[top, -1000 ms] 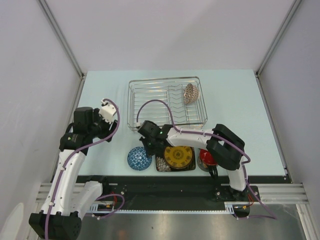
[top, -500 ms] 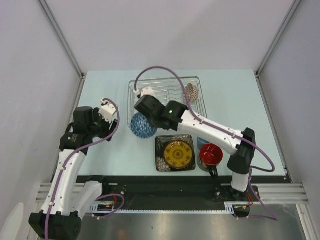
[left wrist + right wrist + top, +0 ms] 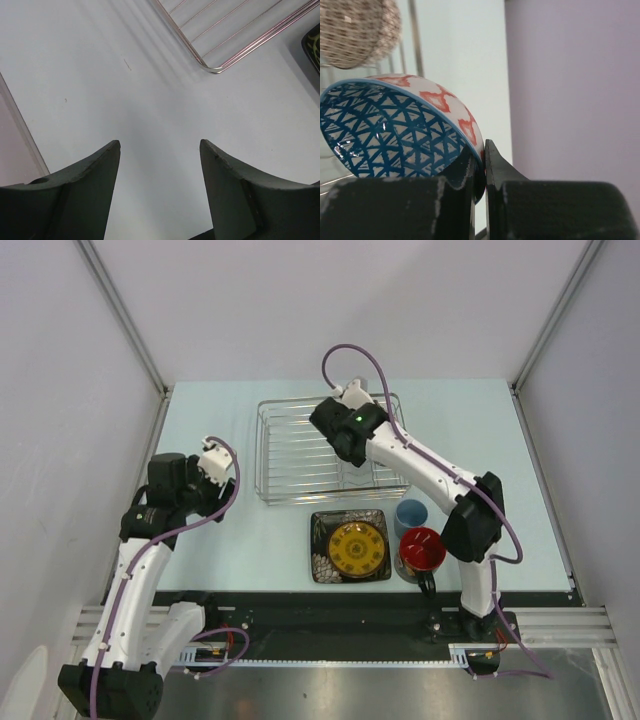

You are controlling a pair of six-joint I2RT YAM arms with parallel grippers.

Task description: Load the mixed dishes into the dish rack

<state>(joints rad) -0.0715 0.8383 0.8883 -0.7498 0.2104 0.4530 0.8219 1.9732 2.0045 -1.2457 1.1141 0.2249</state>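
My right gripper (image 3: 347, 430) is over the far right part of the silver wire dish rack (image 3: 290, 452). In the right wrist view it (image 3: 484, 148) is shut on the rim of a bowl with a blue lattice inside and red marks outside (image 3: 395, 135). The speckled grey-brown bowl (image 3: 360, 30) stands in the rack just beyond; the arm hides both bowls from above. The square black plate with yellow centre (image 3: 350, 546), the light blue cup (image 3: 410, 515) and the dark mug with red inside (image 3: 422, 550) sit at the table's front. My left gripper (image 3: 160, 150) is open and empty over bare table.
The rack's near left corner (image 3: 215, 67) and the plate's edge (image 3: 312, 45) show in the left wrist view. A rack wire (image 3: 415, 35) rises beside the speckled bowl. Grey walls close in both sides of the table.
My right arm has carried the blue-patterned bowl from the table front beside the plate, across the rack's left side, to its far right. The left arm has not moved.
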